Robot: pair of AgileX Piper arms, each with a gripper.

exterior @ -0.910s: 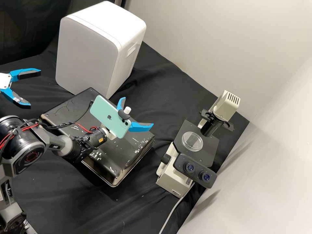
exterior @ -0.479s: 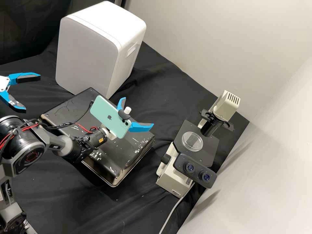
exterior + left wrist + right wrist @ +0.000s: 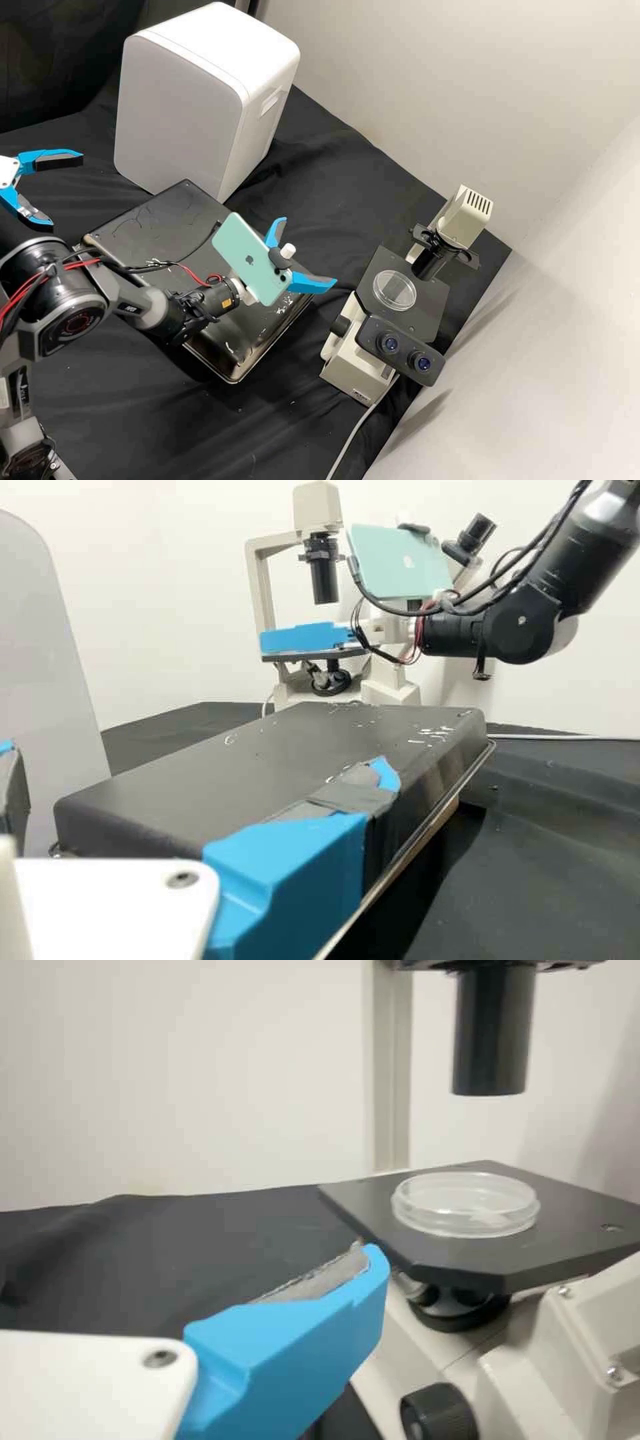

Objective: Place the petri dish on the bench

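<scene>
Dish: a clear, shallow round dish [image 3: 395,288] lies flat on the microscope's black stage [image 3: 427,313], not on the tabletop [image 3: 320,173]. In the right wrist view it [image 3: 465,1203] sits near the stage's middle, beneath a dark lens tube [image 3: 490,1025] that hangs above it without touching.

Right hand: the right hand [image 3: 307,252] is spread wide and holds nothing. It is in the air over the tray's edge nearest the microscope, its blue fingers aimed at the stage, near the dish but apart from it. One of its fingers [image 3: 300,1330] shows in its own wrist view, level with the stage's edge.

Left hand: the left hand [image 3: 63,191] is at the far left, over the tabletop beside the tray. It is also wide open and empty, well apart from the dish.

Microscope: a cream and black microscope [image 3: 357,363] stands upright at the tabletop's right end, near the wall, eyepieces facing the camera, with a grey cable [image 3: 350,440] leading off its base.

Tray: a scuffed black tray [image 3: 167,230] lies between the white box and the microscope; in the left wrist view it [image 3: 270,770] lies just past that hand's finger [image 3: 300,870].

White box: a tall white box [image 3: 200,100] stands behind the tray.

Phone: a mint-green phone [image 3: 250,257] is clamped to the right wrist.
</scene>
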